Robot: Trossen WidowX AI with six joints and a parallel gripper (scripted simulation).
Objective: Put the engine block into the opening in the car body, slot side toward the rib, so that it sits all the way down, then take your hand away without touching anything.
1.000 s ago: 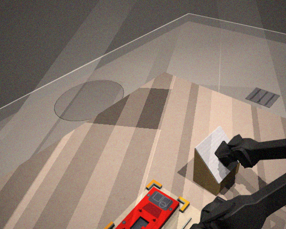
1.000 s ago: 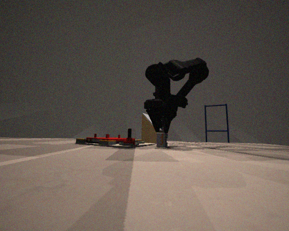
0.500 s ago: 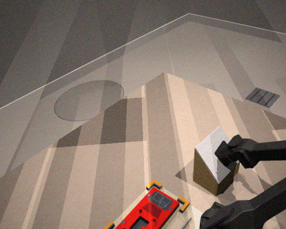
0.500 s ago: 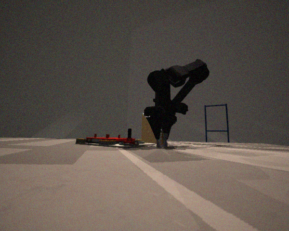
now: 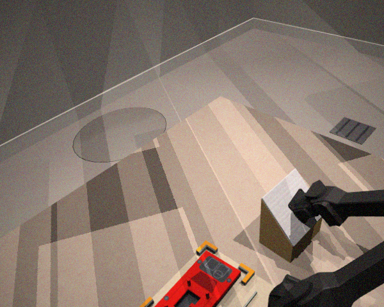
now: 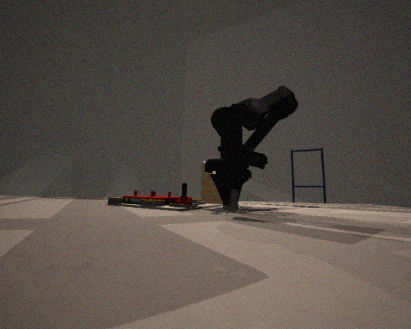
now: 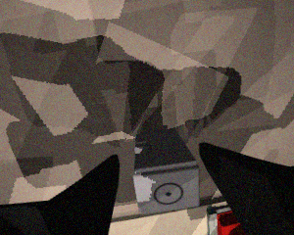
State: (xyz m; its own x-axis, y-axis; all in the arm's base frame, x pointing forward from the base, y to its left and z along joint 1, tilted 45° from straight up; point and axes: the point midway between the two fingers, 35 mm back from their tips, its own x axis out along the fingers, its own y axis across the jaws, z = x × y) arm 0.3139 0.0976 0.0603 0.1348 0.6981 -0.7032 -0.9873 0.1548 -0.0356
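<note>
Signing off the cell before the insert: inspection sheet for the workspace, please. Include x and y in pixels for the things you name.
surface: pale top point(image 5: 218, 165) point(image 6: 198, 283) point(image 7: 64, 108), patchy light and shadow
job's things: red car body point(image 5: 178, 290) point(image 6: 159, 199), opening point(image 5: 185, 299) unfilled; grey engine block point(image 6: 233, 199) point(image 7: 183, 185) outside it, between the fingers
clutter: white-faced wedge point(image 5: 278, 201) point(image 6: 207, 187) near the car body; orange corner brackets point(image 5: 249, 275) around it
grippers: hand point(image 6: 230, 205) point(image 7: 159, 154) partly open, low over the top
cables: nothing seen
surroundings: blue frame point(image 6: 323, 177) behind; plain grey backdrop

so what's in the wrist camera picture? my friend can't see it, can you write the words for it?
Two black gripper fingers stand apart on either side of a gray block with a circle and dot on its face. Below are a cream-colored board and a bit of something red.
</note>
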